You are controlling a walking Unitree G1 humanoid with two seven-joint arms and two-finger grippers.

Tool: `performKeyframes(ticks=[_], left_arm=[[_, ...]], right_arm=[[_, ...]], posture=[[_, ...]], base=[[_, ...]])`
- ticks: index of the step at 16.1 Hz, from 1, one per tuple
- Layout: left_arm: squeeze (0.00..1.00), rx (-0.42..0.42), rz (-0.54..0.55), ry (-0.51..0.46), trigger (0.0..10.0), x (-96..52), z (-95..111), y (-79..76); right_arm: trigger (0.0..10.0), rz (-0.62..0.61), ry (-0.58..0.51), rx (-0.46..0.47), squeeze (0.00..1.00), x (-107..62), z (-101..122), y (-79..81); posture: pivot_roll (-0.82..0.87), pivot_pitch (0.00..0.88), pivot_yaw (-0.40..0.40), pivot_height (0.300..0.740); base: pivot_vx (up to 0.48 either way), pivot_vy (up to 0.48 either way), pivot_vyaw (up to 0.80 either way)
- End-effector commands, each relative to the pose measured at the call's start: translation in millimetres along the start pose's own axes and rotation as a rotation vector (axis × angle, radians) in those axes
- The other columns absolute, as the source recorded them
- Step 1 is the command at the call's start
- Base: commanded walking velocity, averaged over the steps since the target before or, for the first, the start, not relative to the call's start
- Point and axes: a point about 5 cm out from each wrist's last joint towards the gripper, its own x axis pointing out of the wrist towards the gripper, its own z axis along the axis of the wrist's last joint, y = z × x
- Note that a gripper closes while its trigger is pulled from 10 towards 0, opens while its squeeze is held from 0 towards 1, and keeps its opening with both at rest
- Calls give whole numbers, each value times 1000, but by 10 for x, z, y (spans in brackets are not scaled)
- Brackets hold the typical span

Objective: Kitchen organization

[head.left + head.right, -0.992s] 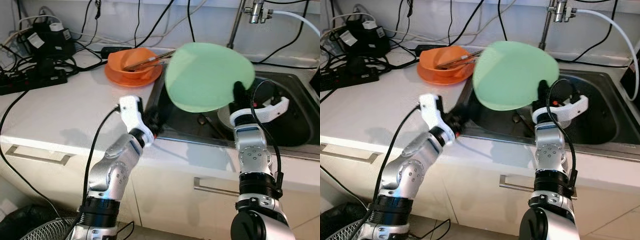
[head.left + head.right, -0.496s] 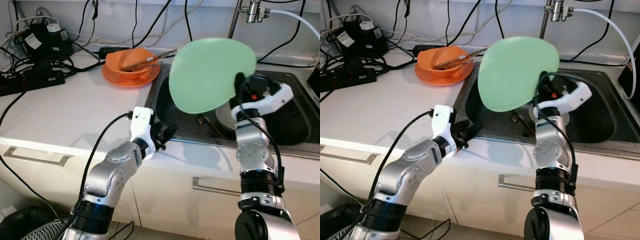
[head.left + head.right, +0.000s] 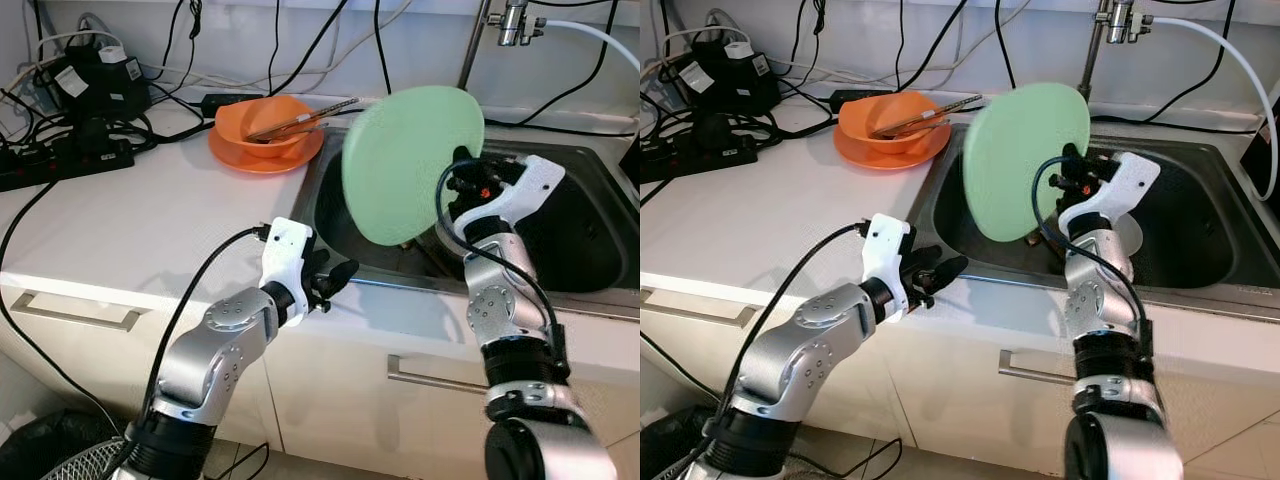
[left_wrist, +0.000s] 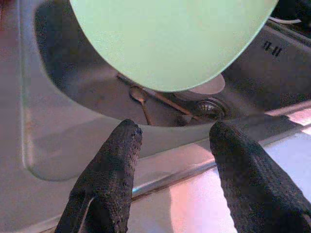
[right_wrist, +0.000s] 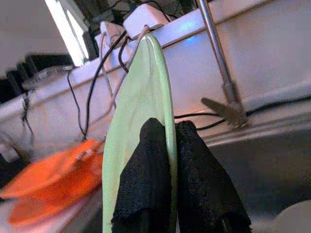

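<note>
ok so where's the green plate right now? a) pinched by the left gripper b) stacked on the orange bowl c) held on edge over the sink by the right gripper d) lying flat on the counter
c: the right gripper is shut on the rim of the green plate, holding it nearly upright over the sink, while the left gripper is open at the counter edge.

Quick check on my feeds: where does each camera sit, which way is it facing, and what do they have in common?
Left and right eye views: on the head, looking forward and down at counter and sink; both silver arms show.
Left wrist view: on the left arm, looking along the open left hand into the sink basin, at a spoon.
Right wrist view: on the right arm, looking along the right hand pinching the green plate edge-on, toward the orange bowl.
Shared: all show the green plate.
</note>
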Motion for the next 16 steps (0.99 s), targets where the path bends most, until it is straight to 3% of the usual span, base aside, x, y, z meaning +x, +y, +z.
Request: performKeyframes(ticks=[1, 3, 6, 13, 16], left_arm=[[0, 18, -30, 11, 10000, -26, -9, -38], [0, 30, -43, 16, 10000, -53, -7, -51], [0, 48, -54, 24, 10000, -72, -1, -65], [0, 69, -93, 27, 10000, -94, -2, -153], [0, 79, -95, 35, 10000, -99, -7, -165]], right_arm=[[10000, 49, -67, -60, 0, 97, 146, 121], [10000, 57, -41, -191, 0, 100, 86, 123], [10000, 111, -25, -287, 0, 103, 4, 199], [10000, 206, 28, -462, 0, 37, -256, 352], [10000, 207, 51, -492, 0, 16, -319, 337]], posture=[[104, 12, 34, 740], [108, 6, 33, 740], [108, 0, 33, 740], [113, 0, 35, 740], [114, 0, 34, 740]], base=[[0, 0, 0], [0, 0, 0], [0, 0, 0], [0, 0, 0], [0, 0, 0]])
